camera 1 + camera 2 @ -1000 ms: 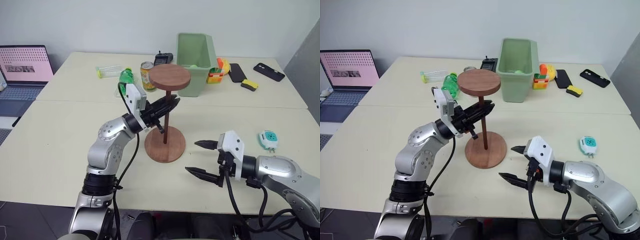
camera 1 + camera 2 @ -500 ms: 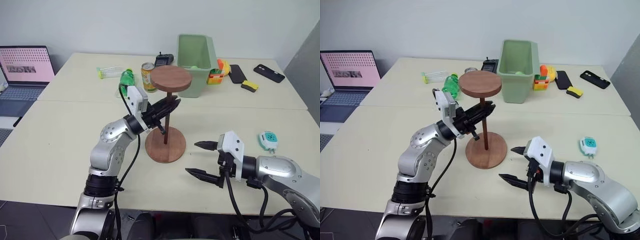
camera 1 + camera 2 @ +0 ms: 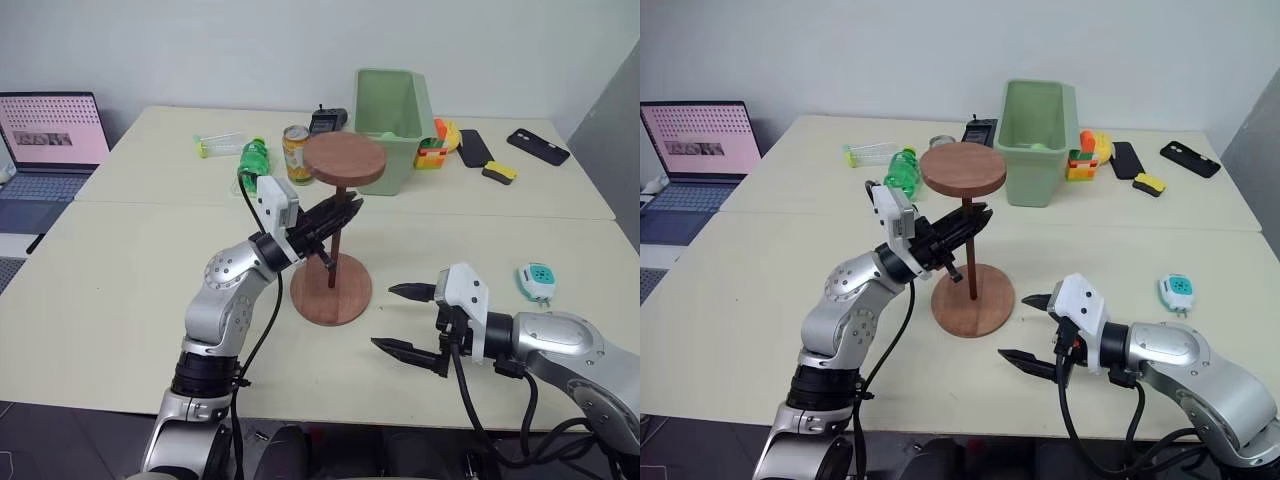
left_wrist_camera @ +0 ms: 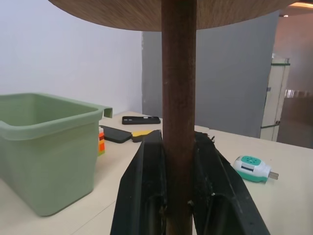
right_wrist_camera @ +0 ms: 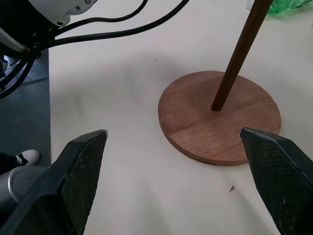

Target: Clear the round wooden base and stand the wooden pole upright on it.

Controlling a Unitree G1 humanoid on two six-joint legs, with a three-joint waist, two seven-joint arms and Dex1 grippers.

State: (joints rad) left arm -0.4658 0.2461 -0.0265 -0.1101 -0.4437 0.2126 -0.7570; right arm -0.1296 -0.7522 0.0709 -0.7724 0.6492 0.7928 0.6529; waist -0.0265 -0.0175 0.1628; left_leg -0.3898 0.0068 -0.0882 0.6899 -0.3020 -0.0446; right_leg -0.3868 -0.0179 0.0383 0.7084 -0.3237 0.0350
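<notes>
- The round wooden base (image 3: 331, 288) lies flat on the cream desk (image 3: 120, 260), near its front edge and between the two arms.
- The wooden pole (image 3: 335, 238) stands on the middle of the base, its foot at the centre and its smaller disc (image 3: 344, 159) up top; it leans slightly.
- The left gripper (image 3: 340, 212) has its fingers (image 4: 146, 191) closed tight on the pole about halfway up, one on each side.
- The right gripper (image 3: 405, 318) hangs well above the desk, near the base on its right, fingers (image 5: 80, 171) spread wide and holding nothing.
- Behind the base stand a green bin (image 3: 391, 113), a drink can (image 3: 294, 153) and a green bottle (image 3: 251, 155).
- A laptop (image 3: 45, 150) sits far left; a small teal and white device (image 3: 536, 279) lies far right.
</notes>
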